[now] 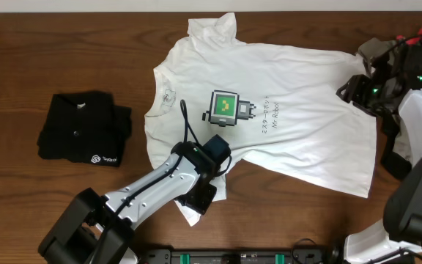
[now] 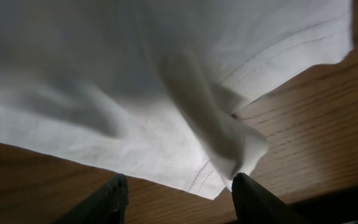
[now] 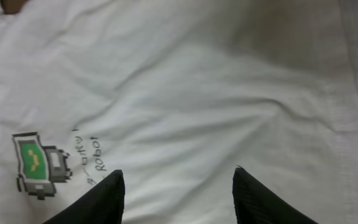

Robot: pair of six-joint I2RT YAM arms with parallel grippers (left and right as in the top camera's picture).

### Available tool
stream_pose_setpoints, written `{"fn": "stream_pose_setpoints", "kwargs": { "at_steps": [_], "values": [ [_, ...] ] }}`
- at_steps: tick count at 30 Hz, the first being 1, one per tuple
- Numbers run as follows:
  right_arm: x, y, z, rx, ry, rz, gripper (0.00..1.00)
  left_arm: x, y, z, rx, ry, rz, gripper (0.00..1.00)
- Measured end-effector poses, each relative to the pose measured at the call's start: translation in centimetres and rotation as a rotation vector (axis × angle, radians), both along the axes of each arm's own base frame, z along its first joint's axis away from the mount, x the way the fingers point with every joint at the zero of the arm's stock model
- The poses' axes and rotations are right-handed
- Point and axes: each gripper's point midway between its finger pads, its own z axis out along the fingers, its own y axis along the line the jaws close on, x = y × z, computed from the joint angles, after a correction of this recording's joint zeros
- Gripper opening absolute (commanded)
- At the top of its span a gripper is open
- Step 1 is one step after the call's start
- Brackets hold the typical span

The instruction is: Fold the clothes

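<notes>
The white T-shirt [image 1: 299, 125] lies spread face-up on the wooden counter [image 1: 20, 44], running from the centre toward 3 o'clock. Its collar points to 9 o'clock, its hem to 3, and the robot print [image 1: 226, 108] sits near the middle. A black folded garment [image 1: 83, 128] lies apart from it at 9 o'clock.

The left pincer [image 2: 182, 199] stands apart with nothing between its fingers. It hangs at the shirt's 6 o'clock edge, where the lower sleeve [image 2: 222, 134] is rolled into a twisted rope of cloth. The right pincer [image 3: 176, 199] is also apart and empty, well above rumpled fabric toward the hem.

The main risk, as I judge it, is that twisted sleeve — closing on the roll rather than a flat edge would carry the twist into the fold and leave a lump. A shallow bite could take one layer only, so the front peels off the back. The left arm lies across the shirt's lower edge, and a black cable [image 1: 185, 121] arcs above the chest — either could drag the cloth askew on a sideways move. On the right the wrinkles hide where the layers separate, so an uneven grip there would skew the hem.
</notes>
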Motion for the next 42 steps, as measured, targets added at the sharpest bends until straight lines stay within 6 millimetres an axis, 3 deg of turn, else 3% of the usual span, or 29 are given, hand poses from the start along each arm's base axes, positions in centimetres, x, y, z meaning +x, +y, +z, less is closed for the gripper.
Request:
{"fn": "stream_pose_setpoints", "kwargs": {
  "at_steps": [10,15,21,23,28,35,42],
  "values": [
    [-0.4,0.1,0.4,0.003,0.006,0.001,0.55,-1.4,-1.2,-0.6,-0.054,0.068,0.143,0.60],
    [-0.5,0.2,0.4,0.004,0.008,0.001,0.55,-2.6,-0.6,-1.6,-0.031,0.102,0.248,0.57],
    [-0.5,0.2,0.4,0.005,0.010,0.001,0.56,-2.8,-0.2,-1.9,-0.007,0.119,0.313,0.22],
    [-0.6,0.2,0.3,0.006,0.016,0.001,0.56,-3.0,-0.2,-2.1,0.003,0.130,0.321,0.06],
    [-0.8,0.4,0.3,0.015,0.021,0.003,0.56,-3.5,0.3,-2.2,0.038,0.154,0.336,0.06],
    [-1.0,0.6,0.2,0.028,0.029,0.008,0.56,-5.3,3.3,0.6,0.164,0.251,0.416,0.06],
    [-2.9,1.2,-0.4,0.054,0.113,0.008,0.56,-3.9,5.0,4.2,0.114,0.151,0.498,0.06]
  ]
}}
